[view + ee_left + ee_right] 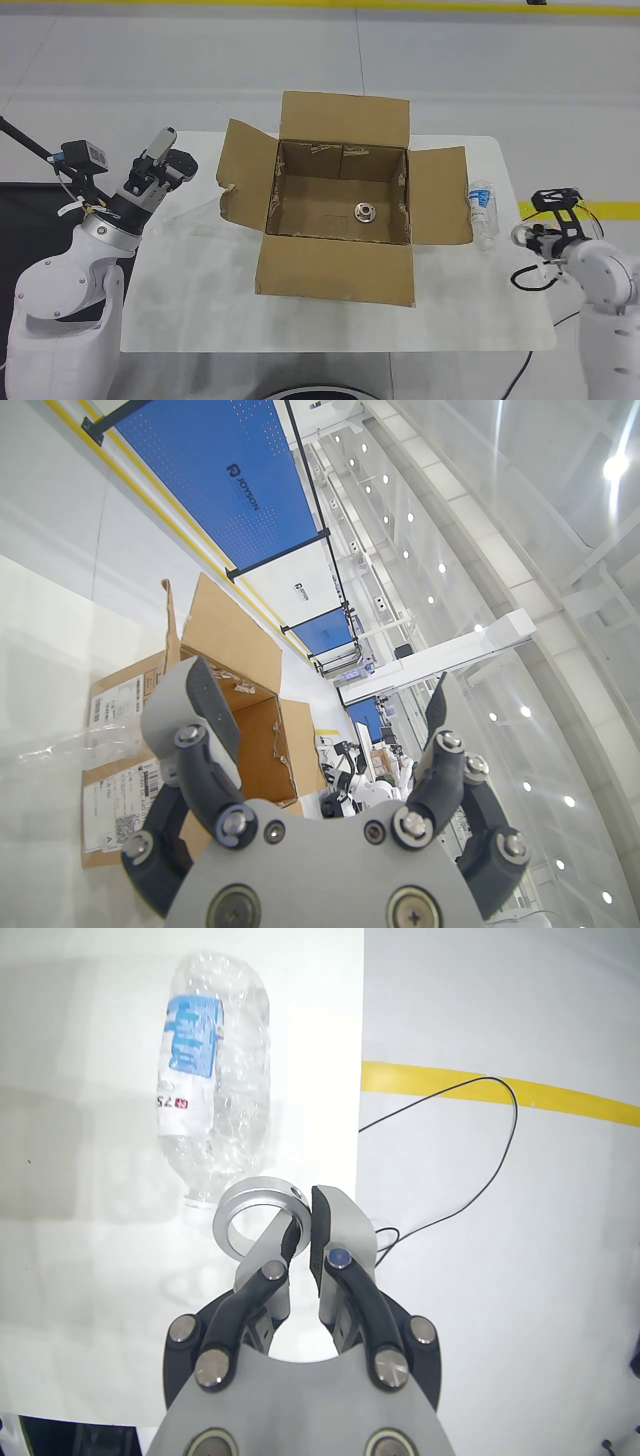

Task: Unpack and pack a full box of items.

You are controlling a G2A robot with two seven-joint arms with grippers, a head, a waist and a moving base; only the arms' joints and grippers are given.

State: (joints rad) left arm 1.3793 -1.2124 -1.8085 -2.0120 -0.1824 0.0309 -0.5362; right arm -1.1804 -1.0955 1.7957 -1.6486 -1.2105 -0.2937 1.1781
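1. Check the right hand (304,1224). Its fingers are clamped on the rim of a metal ring (265,1189), one pad inside the bore and one outside. This rim pinch suits a thin, hard part. It leaves most of the ring projecting past the fingertips, so you can see where it will land.

2. Locate the ring against its surroundings. It sits just beyond the fingertips, beside the cap end of the clear bottle (215,1078) and close to the tabletop (200,300) edge. Whether it touches the surface cannot be told.

3. Take the open box (345,120) as the dial centre in the top view. The bottle lies on its side at 3 o'clock, just beside the right flap. The right hand is farther out, between 3 and 4 o'clock. Grouping unpacked items there probably keeps them within this arm's reach for repacking.

4. Note that a round metal part (363,211) lies on the box floor, toward 4 o'clock of the cavity. Unpacking therefore looks unfinished.

5. Check the left hand (317,672). Its fingers are spread wide and carry nothing. It is raised at 9 o'clock, well apart from the box, which leaves the opening unobstructed.
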